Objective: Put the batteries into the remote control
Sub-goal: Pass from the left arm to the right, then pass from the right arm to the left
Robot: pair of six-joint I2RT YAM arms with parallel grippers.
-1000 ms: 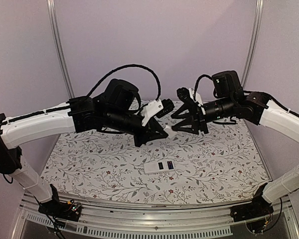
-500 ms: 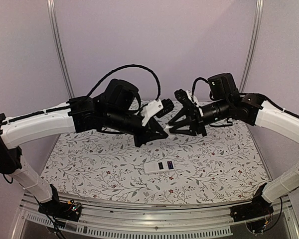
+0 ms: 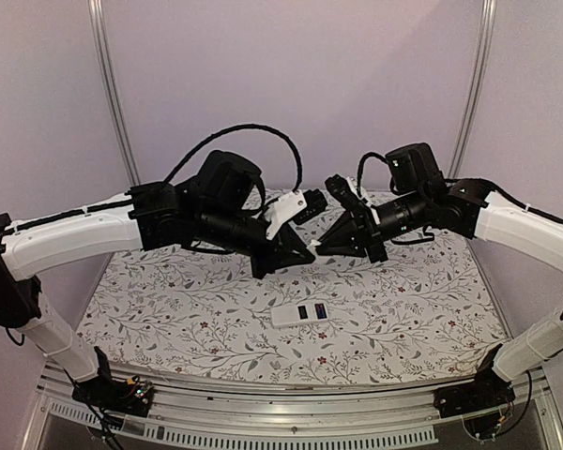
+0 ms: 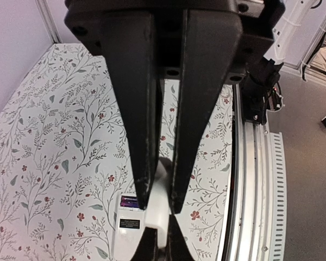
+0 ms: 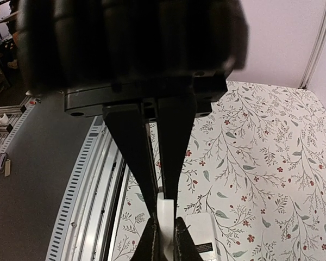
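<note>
And there's contact! The right tool [image 3: 322,248] has swung in toward nine o'clock and now meets the left tool [image 3: 307,254] tip to tip, well above the floral-patterned worktop [image 3: 169,309]. A second ago its jaws stood spread wide, clear of the left arm. Half a second ago they were narrower and nearer. Now they've pinched right down.

What's between them? A small flat white piece [image 4: 161,220], and both wrist views catch it. The left tool is clamped tight on one end, with the white piece running down the slim gap between its jaws. The right tool has closed on the other end, so both arms have hold of the same piece. The left arm hasn't budged through all this: same pose, same height, same grip.

Down below, the small flat white rectangular remote control [image 3: 300,314] lies on the worktop at six o'clock from the meeting tips, well apart from them. That's exactly where it lay a second ago. It sits near the front middle of the worktop, its long axis running roughly nine to three o'clock. Two dark patches [image 3: 304,311] show on its upward face. Whether the batteries sit in there, I can't tell at this size.
</note>
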